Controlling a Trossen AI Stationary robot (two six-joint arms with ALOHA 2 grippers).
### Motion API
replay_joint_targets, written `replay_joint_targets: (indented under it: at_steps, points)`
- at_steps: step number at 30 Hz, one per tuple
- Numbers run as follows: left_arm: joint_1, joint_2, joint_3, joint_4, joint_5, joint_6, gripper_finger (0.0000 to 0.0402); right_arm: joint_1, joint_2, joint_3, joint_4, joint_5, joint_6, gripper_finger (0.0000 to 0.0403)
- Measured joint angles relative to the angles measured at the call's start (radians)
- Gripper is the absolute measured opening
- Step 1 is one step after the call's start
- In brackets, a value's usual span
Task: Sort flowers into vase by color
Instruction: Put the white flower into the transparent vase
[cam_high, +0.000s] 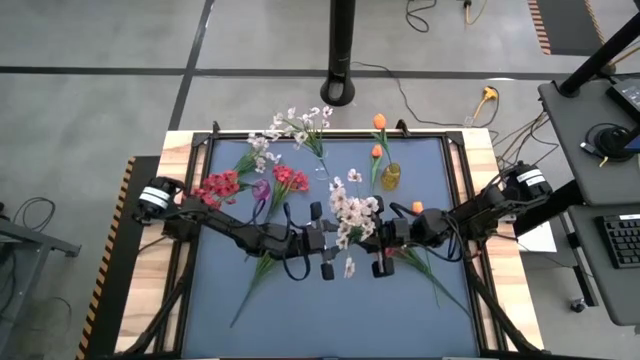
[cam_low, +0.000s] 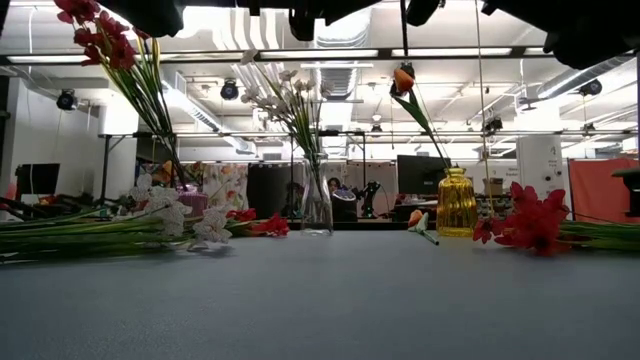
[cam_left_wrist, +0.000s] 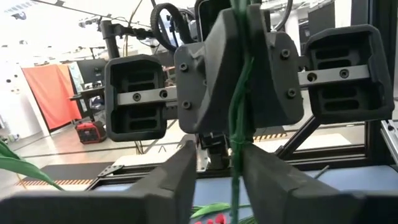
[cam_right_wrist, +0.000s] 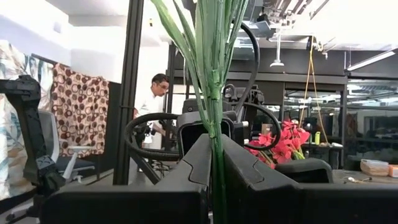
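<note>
Arms meet over the blue table's (cam_high: 300, 310) middle, end effectors facing. Right end effector (cam_right_wrist: 214, 163) clenches a white-blossomed flower's (cam_high: 352, 212) ribbed green stem; left end effector (cam_left_wrist: 216, 163) brackets the same thin stem, not fully clamped.

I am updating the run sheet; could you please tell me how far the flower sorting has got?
Partly done. A white spray stands in the clear vase and an orange bud in the yellow vase. In hand: the right gripper is shut on a green stem, and the left gripper is at the same stem, a handover. Left: red flowers and white sprays lying on the table.
</note>
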Motion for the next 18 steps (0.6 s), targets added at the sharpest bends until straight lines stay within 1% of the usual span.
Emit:
replay_joint_targets:
  at_steps: [7,8,12,14,18]
  points:
    - [0.0,0.0,0.0,-0.006,0.003,0.0,0.0015,0.0,0.0,0.0,-0.004,0.005,-0.003,0.0013]
    - [0.0,0.0,0.0,-0.007,0.003,0.0,0.0009,0.0,0.0,0.0,-0.005,0.005,-0.003,0.0013]
    - [-0.003,0.0,0.0,-0.01,-0.002,0.0,0.0008,0.0,-0.002,-0.001,-0.012,0.007,0.01,0.0013]
    - [-0.005,0.0,0.0,-0.02,-0.004,0.0,0.0006,0.0,-0.011,-0.001,-0.043,0.006,0.024,0.0014]
    - [-0.012,-0.011,0.0,-0.067,-0.037,-0.004,0.0002,0.0,-0.051,-0.002,-0.139,0.007,0.051,0.0035]
